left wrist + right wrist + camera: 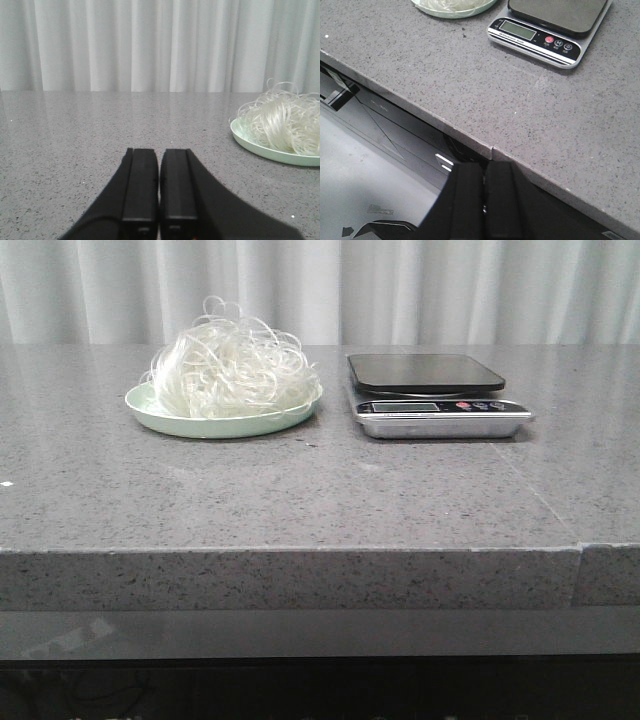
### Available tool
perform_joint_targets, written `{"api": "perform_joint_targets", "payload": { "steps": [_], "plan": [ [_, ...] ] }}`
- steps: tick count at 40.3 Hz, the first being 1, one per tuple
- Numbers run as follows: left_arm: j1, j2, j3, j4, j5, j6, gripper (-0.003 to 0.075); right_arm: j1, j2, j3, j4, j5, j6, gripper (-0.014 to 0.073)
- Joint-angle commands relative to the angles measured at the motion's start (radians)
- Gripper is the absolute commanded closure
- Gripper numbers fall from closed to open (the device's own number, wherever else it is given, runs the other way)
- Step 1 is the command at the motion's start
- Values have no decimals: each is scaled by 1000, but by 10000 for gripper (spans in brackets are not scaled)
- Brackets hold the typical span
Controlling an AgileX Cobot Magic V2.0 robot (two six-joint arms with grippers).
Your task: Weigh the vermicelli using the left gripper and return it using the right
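Observation:
The vermicelli (232,368), a fluffy nest of thin white strands, lies on a pale green plate (180,423) at the table's back left. It also shows in the left wrist view (282,120), off to one side of my left gripper (159,152), which is shut and empty, low over bare table. A digital scale (430,390) with a dark platform stands right of the plate, nothing on it. My right gripper (484,167) is shut and empty, below the table's front edge; the scale (547,25) lies far ahead of it. Neither gripper shows in the front view.
The grey stone table (300,490) has a front edge with a seam (578,550) near the right. White curtains (400,290) hang behind. In the right wrist view, dark framework (395,120) lies under the table edge.

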Motion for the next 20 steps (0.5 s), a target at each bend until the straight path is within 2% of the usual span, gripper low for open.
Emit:
{"api": "perform_joint_targets", "payload": {
  "steps": [1,4,8,20],
  "plan": [
    [-1,-23,38,-10,-85,-7,565,-3,1,-17,-14,-66,-1,436],
    [-1,-23,38,-10,-85,-7,565,-23,-20,10,-6,-75,-1,436],
    [-1,-23,38,-10,-85,-7,565,-111,-71,79,0,-109,-1,436],
    [-1,-23,38,-10,-85,-7,565,-413,-333,428,0,-565,-1,436]
  ]
}}
